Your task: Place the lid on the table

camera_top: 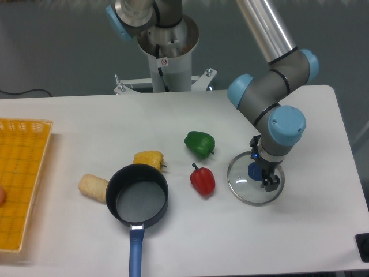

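White table point(311, 231), lid point(242, 186) flat beside red pepper point(203, 180), jaws around its knob point(254, 171).

This is a robotics lab or test bench, not a kitchen. A grey-and-blue jointed robot arm point(271, 95) reaches over the surface point(173, 115), a plain white top with rounded corners, and its metal mounting column point(167, 43) with brackets stands at the far edge. The background is bare grey floor, with a black cable point(23, 92) trailing behind the far left corner. The kitchen-like things look like props laid out for trials: a green pepper point(199, 143), a red pepper point(202, 180) and a yellow one point(149, 158) near the middle, a black saucepan point(137, 195) toward the near edge, and a yellow-orange mesh tray point(23, 179) at the left edge.
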Motion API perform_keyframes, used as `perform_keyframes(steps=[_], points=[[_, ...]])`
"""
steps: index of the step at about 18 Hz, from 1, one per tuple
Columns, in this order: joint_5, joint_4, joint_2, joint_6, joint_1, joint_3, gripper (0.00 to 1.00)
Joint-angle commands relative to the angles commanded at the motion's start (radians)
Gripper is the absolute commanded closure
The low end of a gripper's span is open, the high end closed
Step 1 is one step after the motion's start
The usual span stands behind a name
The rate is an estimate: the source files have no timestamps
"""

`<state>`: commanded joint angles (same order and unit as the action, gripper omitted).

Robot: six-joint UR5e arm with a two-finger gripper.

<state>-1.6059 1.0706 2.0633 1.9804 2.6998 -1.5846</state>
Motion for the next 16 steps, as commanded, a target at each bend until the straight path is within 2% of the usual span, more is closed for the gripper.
perform_keyframes(steps=[3, 6, 9, 10, 13, 14, 16], points=[[-0.057, -0.003, -0.029, -0.011, 0.0, -0.044, 0.0], [0.007, 0.0, -0.064, -0.066, 0.006, -0.031, 0.0], [0.006, 0.011, -0.11, -0.063, 0.009, -0.025, 0.0], [0.006, 0.032, -0.12, -0.063, 0.015, -0.022, 0.0], [0.003, 0.141, -0.118, -0.061, 0.021, 0.046, 0.0], [0.003, 0.164, -0.118, -0.061, 0.021, 0.063, 0.0], [0.003, 0.173, -0.118, -0.061, 0.021, 0.072, 0.0]])
